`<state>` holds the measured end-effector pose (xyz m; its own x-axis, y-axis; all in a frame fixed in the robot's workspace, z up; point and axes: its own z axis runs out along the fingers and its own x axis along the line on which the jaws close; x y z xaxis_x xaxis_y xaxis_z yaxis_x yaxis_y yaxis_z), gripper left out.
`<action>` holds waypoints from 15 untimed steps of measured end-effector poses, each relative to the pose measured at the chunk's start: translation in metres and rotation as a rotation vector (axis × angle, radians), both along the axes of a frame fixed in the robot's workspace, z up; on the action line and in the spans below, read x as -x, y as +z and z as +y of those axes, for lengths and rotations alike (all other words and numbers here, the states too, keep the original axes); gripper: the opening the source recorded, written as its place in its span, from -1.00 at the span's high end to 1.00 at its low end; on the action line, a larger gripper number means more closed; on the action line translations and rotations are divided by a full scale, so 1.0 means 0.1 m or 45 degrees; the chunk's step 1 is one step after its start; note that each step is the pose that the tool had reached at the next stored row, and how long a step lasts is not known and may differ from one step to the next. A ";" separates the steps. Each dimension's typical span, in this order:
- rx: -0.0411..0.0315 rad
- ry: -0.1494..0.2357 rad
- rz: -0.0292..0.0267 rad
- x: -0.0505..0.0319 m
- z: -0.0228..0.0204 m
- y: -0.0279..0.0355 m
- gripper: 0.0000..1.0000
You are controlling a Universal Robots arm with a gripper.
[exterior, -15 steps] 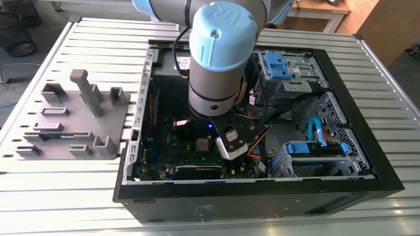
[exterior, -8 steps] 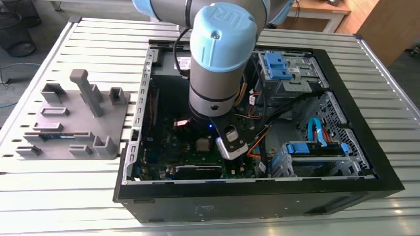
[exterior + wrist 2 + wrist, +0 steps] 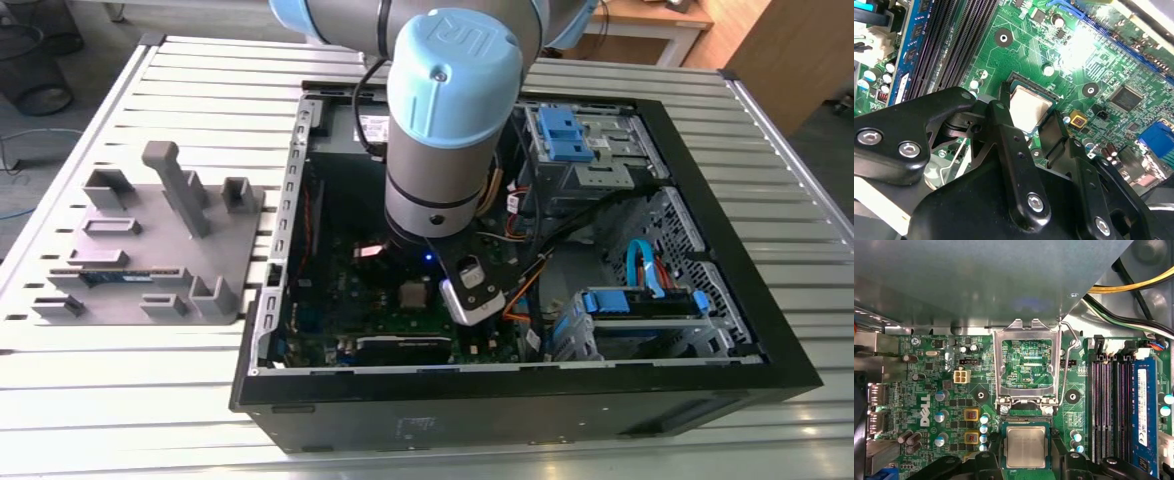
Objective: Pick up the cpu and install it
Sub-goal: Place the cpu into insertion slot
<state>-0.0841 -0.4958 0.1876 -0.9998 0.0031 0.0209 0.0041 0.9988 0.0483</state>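
Two fingers (image 3: 1004,135) of the tool (image 3: 1026,111) sit one on each side of the cpu (image 3: 1028,106). Can't tell whether they touch the chip's edges.

cpu sits flat in the socket (image 3: 1025,419) on the motherboard (image 3: 929,382), silver top up. In the first wrist view the fingertips flank the socket's two side edges. Retention frame (image 3: 999,365) is flipped up and open just beyond the socket, with its wire lever (image 3: 1070,342) raised beside it. RAM slots (image 3: 1104,400) run alongside, near the socket.

Arm (image 3: 441,120) comes in from above. Its wrist is close to vertical, pointing down into the open case (image 3: 534,405), over the board area toward the exterior view's left half of the case. The tool end is low, close to the board.

Case lies on its side on the slatted desk (image 3: 134,400). A grey parts fixture (image 3: 147,250) sits on the desk at the exterior view's left of the case, well apart from the tool.
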 end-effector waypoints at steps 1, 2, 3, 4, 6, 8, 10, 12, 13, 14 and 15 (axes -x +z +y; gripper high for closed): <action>-0.0001 0.000 0.0000 0.000 0.000 -0.001 0.06; -0.0001 0.000 -0.0001 0.000 0.001 -0.003 0.06; 0.0000 0.000 -0.0002 0.000 0.001 -0.003 0.06; 0.0000 0.000 -0.0002 0.000 0.001 -0.003 0.06; 0.0001 0.000 -0.0003 0.000 0.001 -0.003 0.06; 0.0000 0.000 -0.0003 0.000 0.001 -0.003 0.06; 0.0001 0.000 -0.0003 0.000 0.001 -0.003 0.06; 0.0001 0.000 -0.0003 0.000 0.001 -0.003 0.06; 0.0001 0.000 -0.0002 0.000 0.001 -0.003 0.06; 0.0001 0.000 -0.0003 0.000 0.001 -0.003 0.06; 0.0001 0.000 -0.0003 -0.001 0.001 -0.004 0.06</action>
<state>-0.0840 -0.4957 0.1873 -0.9998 0.0031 0.0206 0.0041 0.9988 0.0483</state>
